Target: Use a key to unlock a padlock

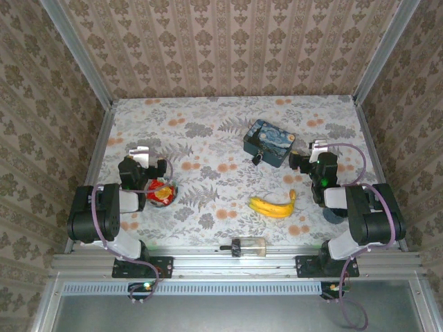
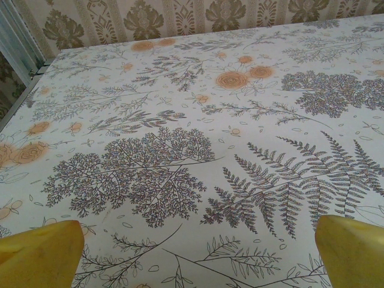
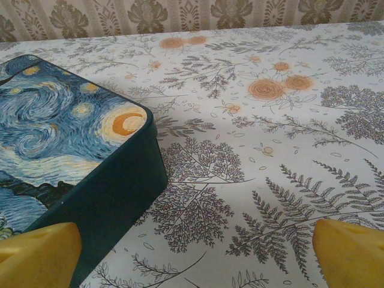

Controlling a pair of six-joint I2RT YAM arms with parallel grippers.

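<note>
You've got the left claw (image 2: 195, 255) and right claw (image 3: 195, 252) both wide, holding nothing. The padlock (image 1: 257, 158) sits at the tin's (image 1: 271, 140) near side, right of centre on the worktop (image 1: 208, 131).

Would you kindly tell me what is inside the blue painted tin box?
The blue painted tin box is closed, so only its lid with a swirling night-sky painting can be seen; any contents are covered. A small dark padlock sits against its near edge.
</note>
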